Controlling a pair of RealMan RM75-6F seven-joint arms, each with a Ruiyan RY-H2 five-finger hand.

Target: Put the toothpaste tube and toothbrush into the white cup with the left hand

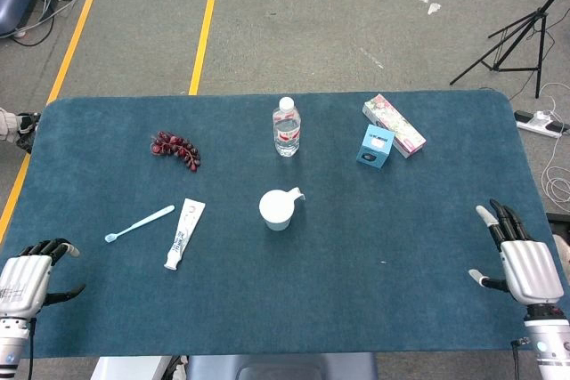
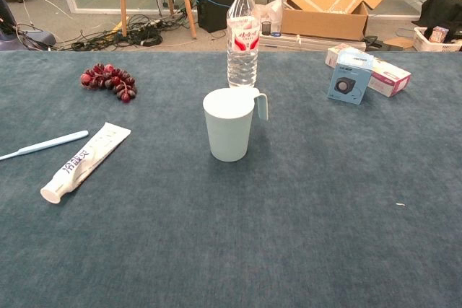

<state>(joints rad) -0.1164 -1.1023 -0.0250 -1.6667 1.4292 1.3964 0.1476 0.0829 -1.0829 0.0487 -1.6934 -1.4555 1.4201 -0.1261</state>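
A blue table (image 1: 267, 309) is filling the view. The left hand (image 1: 31, 275) is resting empty, fingers loosely spread; nothing is started. Toothbrush (image 1: 140, 223) and toothpaste tube (image 1: 184, 234) are lying left of the white cup (image 1: 278, 209). The right hand (image 1: 521, 255) is idling open. Next, probably, reaching for the toothbrush.

The table (image 1: 427, 246) is covered in dark teal cloth; on it the cup (image 2: 229, 123) is white with a pale bluish tint, the toothbrush (image 1: 139, 223) light blue, and the tube (image 1: 184, 234) white with red and blue print. The grapes (image 1: 175, 149) are dark red, the bottle (image 2: 242, 35) clear with a white cap and red-and-white label. One box (image 2: 350, 77) is blue, the other (image 1: 394, 125) white and pink with a floral pattern; both hands, left (image 1: 25, 278) and right (image 1: 525, 264), are silver with black fingers.
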